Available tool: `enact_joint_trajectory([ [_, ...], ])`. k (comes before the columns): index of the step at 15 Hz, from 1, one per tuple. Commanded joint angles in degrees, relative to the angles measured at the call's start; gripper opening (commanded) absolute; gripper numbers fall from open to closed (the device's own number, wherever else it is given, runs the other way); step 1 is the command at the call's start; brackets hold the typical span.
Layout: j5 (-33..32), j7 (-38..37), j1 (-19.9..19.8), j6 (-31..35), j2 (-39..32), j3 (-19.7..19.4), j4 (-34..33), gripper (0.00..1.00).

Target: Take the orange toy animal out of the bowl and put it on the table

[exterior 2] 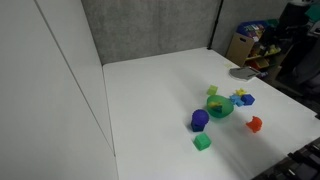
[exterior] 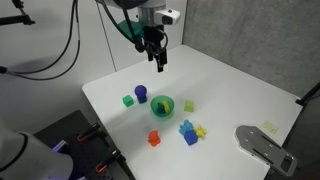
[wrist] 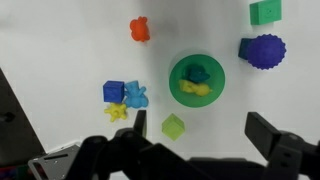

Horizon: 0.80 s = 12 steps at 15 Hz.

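Green bowl (wrist: 175,70) holds a yellow toy (wrist: 197,91) and a teal toy (wrist: 197,72); gripper (wrist: 200,130) jaws apart.

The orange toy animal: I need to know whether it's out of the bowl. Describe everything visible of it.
The orange toy animal is a tiny, lumpy orange-red figure, plastic-looking; finer detail is too small to tell. It rests on the white table, outside the green bowl, touching nothing else. The open gripper hangs clear of it.
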<state>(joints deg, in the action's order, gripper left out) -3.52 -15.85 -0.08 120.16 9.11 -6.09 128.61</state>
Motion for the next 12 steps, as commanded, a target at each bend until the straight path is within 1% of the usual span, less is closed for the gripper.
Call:
enact_joint_trajectory([
  [1, 1.0, 4.4, -1.6, -5.8, 5.0, 1.2, -2.8, 1.00],
  [3, 0.2, 5.1, -1.8, -7.8, 6.7, 1.6, -4.6, 1.00],
  [6, 0.7, 6.5, -1.8, -9.3, 8.3, 1.8, -6.4, 1.00],
  [8, 0.6, 7.0, -1.9, -9.4, 8.9, 1.9, -6.4, 1.00],
  [9, 0.4, 5.3, -2.1, -7.9, 8.6, 2.4, -5.5, 1.00],
  [12, 0.4, 5.5, -2.1, -7.9, 8.8, 2.4, -5.5, 1.00],
])
